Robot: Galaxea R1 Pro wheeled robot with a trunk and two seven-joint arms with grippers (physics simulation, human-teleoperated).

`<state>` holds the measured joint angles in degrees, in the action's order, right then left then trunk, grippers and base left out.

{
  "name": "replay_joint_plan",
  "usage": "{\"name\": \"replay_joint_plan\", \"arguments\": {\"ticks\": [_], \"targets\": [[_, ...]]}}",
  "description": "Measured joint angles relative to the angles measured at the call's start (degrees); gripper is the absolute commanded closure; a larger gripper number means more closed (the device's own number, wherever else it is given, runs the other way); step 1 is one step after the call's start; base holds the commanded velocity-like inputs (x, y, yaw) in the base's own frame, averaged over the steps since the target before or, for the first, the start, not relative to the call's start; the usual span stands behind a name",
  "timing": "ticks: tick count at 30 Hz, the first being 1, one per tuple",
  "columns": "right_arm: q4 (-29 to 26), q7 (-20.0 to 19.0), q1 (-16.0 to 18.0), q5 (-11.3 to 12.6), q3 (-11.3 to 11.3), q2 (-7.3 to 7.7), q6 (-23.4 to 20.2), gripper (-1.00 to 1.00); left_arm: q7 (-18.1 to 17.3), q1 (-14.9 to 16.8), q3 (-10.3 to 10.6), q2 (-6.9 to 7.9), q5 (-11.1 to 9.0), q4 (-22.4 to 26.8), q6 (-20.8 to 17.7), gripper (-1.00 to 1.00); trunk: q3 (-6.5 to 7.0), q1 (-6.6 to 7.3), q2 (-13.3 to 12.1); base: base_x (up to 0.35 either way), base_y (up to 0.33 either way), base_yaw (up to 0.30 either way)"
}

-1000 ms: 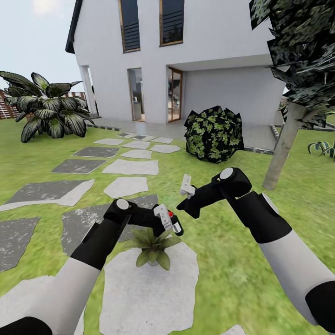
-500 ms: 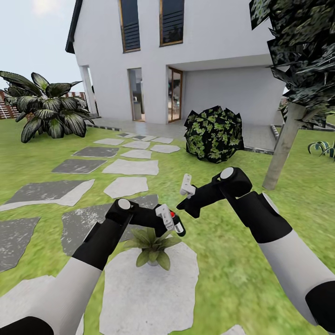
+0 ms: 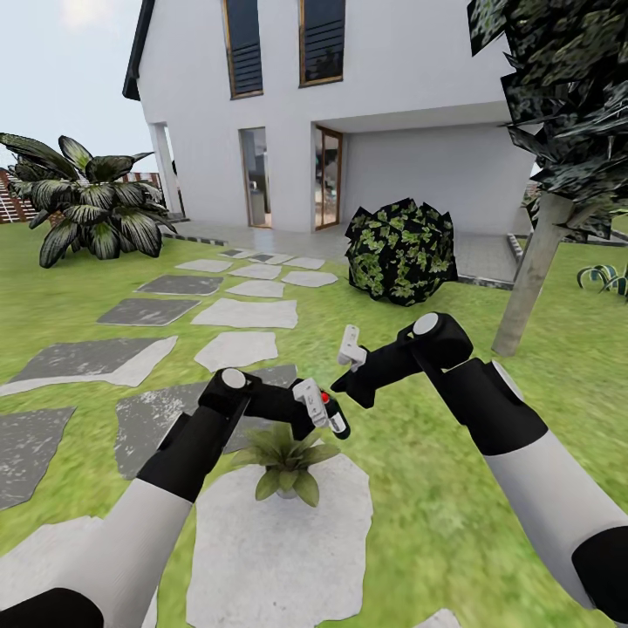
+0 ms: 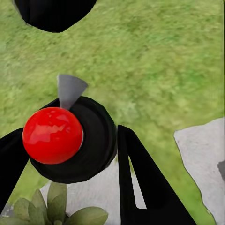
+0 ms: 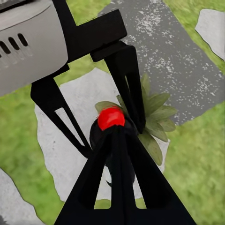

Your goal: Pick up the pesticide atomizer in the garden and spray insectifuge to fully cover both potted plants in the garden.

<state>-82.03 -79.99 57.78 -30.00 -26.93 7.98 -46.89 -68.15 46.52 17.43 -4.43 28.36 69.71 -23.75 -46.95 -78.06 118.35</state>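
Note:
The pesticide atomizer point(image 3: 333, 420), a dark bottle with a red cap point(image 4: 52, 135), is tilted in my left gripper point(image 3: 324, 417), which is shut on its black neck just above a potted plant point(image 3: 286, 458). That plant is a low rosette of green leaves standing on a pale stepping stone point(image 3: 279, 558). My right gripper point(image 3: 340, 384) hangs just above and to the right of the bottle. In the right wrist view its fingers point(image 5: 115, 154) are shut together, their tips at the red cap point(image 5: 111, 117), with the plant's leaves point(image 5: 157, 117) beyond.
This is the garden's lawn point(image 3: 419, 488), crossed by grey and pale stepping stones point(image 3: 144, 414). A round dark bush point(image 3: 401, 249) stands ahead, a tree trunk point(image 3: 528, 279) to the right, a big palm-like shrub point(image 3: 92, 205) far left, and the white house point(image 3: 366, 105) behind.
My left gripper has shifted slightly right and up with the atomizer in it. The right arm has barely moved.

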Motion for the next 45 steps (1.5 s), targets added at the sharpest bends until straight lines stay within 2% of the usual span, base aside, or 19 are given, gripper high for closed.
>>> {"name": "replay_joint_plan", "arguments": {"ticks": [3, 8, 37, 41, 45], "targets": [[0.01, 0.04, 0.05, -0.04, 0.00, 0.00, 0.05, 1.00, -0.02, 0.02, 0.00, -0.62, -0.02, 0.00, -0.02, 1.00, 0.00, 0.00, 0.00, 0.000, 0.000, 0.000], [0.02, 0.02, 0.13, -0.06, 0.01, 0.00, 0.07, 1.00, -1.27, 0.02, 0.01, -0.86, 0.02, 0.05, -0.01, 1.00, 0.00, 0.00, 0.00, 0.000, 0.000, 0.000], [0.02, 0.07, 0.16, -0.07, 0.01, 0.00, 0.07, 1.00, -1.99, 1.76, 0.00, -0.91, 0.02, 0.12, -0.25, 1.00, 0.00, 0.00, 0.00, 0.000, 0.000, 0.000], [0.02, 0.05, 0.16, -0.07, 0.01, 0.04, 0.07, 1.00, -1.86, 1.61, 0.00, -0.77, 0.35, -0.08, -0.19, 1.00, 0.00, 0.00, 0.00, 0.000, 0.000, 0.000], [0.02, 0.05, 0.12, -0.12, 0.01, 0.13, 0.07, 1.00, -1.72, 1.32, -0.12, 0.68, 0.71, -0.75, -0.06, 1.00, 0.00, 0.00, 0.00, 0.000, 0.000, 0.000]]}}
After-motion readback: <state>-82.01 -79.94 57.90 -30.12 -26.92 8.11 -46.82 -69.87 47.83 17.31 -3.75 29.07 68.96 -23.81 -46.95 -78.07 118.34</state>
